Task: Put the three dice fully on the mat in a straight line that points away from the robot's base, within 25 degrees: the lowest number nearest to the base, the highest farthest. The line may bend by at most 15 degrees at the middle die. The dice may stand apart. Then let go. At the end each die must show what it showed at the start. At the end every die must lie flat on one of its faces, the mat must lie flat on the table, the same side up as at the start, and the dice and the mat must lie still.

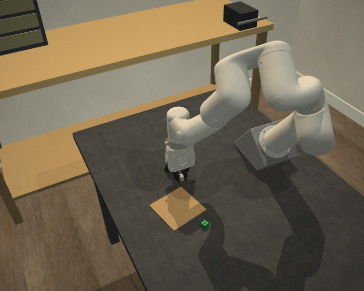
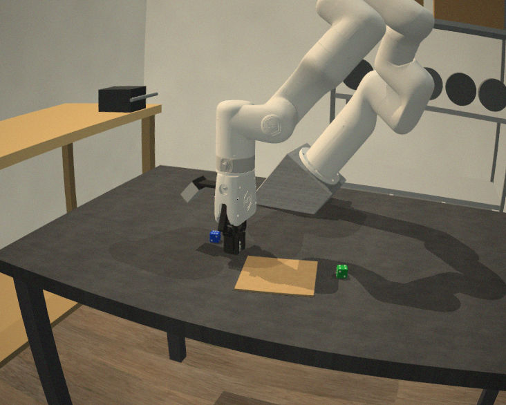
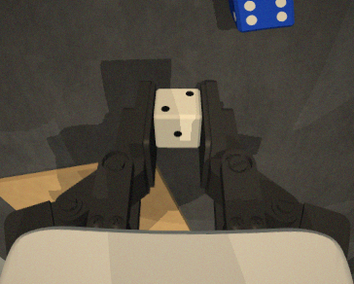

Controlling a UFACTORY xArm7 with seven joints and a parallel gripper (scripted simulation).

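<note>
My gripper (image 1: pixel 181 177) (image 2: pixel 234 245) (image 3: pixel 178 104) stands low on the dark table, just beyond the far corner of the tan mat (image 1: pixel 177 209) (image 2: pixel 276 276) (image 3: pixel 29 187). Its fingers press on both sides of a white die (image 1: pixel 181 178) (image 3: pixel 177 119) with black pips. In the exterior view the fingers hide the die. A blue die (image 2: pixel 214 236) (image 3: pixel 263 12) lies on the table close beside the gripper, off the mat. A green die (image 1: pixel 205 224) (image 2: pixel 341 271) lies on the table just off the mat's other side. No die is on the mat.
The robot's grey wedge base (image 1: pixel 261 151) (image 2: pixel 295 189) stands on the table behind the gripper. A small grey and black object (image 2: pixel 191 189) is fixed to the robot's hand. A wooden bench with a black box (image 1: pixel 240 15) stands beside the table.
</note>
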